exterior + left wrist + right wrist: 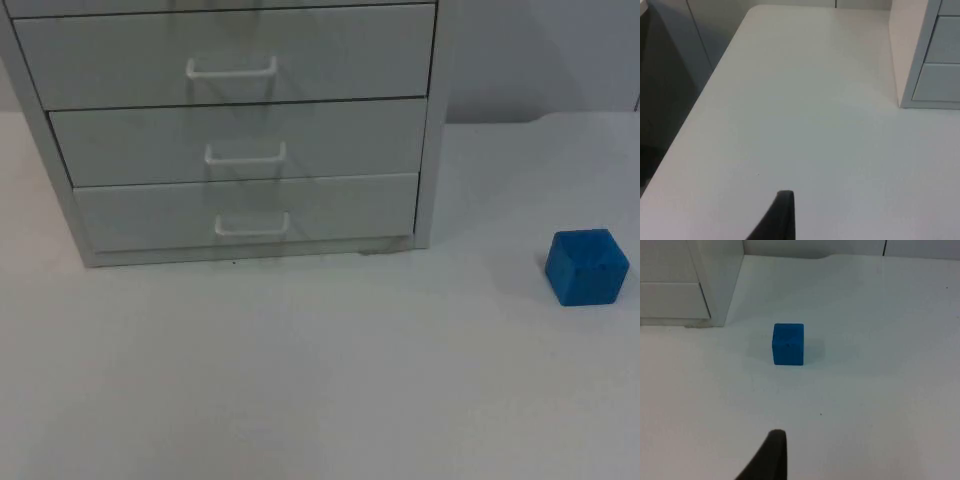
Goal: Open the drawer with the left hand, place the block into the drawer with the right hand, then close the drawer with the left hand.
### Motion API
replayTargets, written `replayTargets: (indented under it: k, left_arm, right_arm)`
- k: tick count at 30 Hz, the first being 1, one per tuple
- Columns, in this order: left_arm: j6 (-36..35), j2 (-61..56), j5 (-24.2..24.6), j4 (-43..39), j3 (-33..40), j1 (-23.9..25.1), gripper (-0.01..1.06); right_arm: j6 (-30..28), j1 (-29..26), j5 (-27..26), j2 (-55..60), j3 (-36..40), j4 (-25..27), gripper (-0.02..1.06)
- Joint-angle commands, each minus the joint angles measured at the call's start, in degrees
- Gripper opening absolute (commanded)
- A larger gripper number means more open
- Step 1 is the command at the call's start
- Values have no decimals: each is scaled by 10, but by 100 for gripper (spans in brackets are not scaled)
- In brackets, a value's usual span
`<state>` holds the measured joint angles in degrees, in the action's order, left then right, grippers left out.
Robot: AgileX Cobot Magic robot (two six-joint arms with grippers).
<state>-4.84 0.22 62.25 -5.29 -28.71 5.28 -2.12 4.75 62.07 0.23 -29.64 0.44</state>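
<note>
Honestly looks light and rigid, that block (587, 266) right of shut drawers (245, 210) — pinch flat sides; grippers' opening: can't tell.

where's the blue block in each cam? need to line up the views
Top view: blue block on the white table, at the picture's right, clear of the white drawer cabinet.
Left wrist view: the block is not in this picture; the cabinet's corner is.
Right wrist view: block standing alone on the table, ahead of the right gripper's fingertip.
Shared landmark: the drawer cabinet's lower corner.
</note>
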Motion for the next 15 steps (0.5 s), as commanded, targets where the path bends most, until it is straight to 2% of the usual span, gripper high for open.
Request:
replayTargets:
  k: [1,8,15]
  left_arm:
    - [1,8,-9,9,-7,2,105]
    - [1,70,-31,14,-38,2,105]
    - [1,171,-66,19,-44,2,105]
  right_arm:
    - [-1,-1,-20,4,-12,-4,105]
    - [-1,-1,-67,78,-47,1,105]
    - [-1,-1,-123,215,-66,-4,105]
